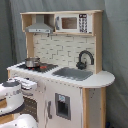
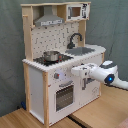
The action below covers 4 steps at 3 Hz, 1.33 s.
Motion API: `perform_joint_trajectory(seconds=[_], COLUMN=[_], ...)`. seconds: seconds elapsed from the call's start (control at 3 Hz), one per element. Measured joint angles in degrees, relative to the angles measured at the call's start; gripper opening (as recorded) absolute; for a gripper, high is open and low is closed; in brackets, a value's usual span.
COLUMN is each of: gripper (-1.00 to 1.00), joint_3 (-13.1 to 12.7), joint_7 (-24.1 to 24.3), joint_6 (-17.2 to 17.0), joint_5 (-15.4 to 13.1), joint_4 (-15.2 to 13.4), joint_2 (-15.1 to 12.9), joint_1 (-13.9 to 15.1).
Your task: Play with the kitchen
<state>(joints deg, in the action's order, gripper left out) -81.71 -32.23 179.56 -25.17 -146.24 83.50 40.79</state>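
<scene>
Kitchen: the kitchen stood upright against a grey curtain, on a light-wood floor in the second exterior view; it sat directly ahead of the gripper.
Gripper: in the second exterior view it was level with the upper front panel, at or just off the surface beside the knobs; contact could not be confirmed.
Gripper state: could not be told; the fingers were not distinguishable in either view.
Arm: the white arm entered from the second exterior view's right; in the first exterior view its white body filled the lower left corner.
Above the gripper: a metal pot on the stove top, grey hood higher up.
Beyond the gripper: sink and black faucet farther along the counter.
Below the gripper: oven door, closed.
</scene>
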Motion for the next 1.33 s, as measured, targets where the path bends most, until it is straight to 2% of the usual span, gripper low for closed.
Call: perform_joint_trajectory(seconds=[0.67, 1.0, 1.33], gripper=[1.0, 1.0, 1.0], joint_3=[0.06, -0.38, -1.3], joint_7=[6.03, 10.44, 15.97], joint_6=[-8.94, -12.59, -13.53], joint_5=[0.2, 0.2, 0.2], joint_4=[-0.58, -0.3, 0.47], joint_2=[0.15, 0.26, 0.79], joint_1=[-7.56, -10.29, -10.35])
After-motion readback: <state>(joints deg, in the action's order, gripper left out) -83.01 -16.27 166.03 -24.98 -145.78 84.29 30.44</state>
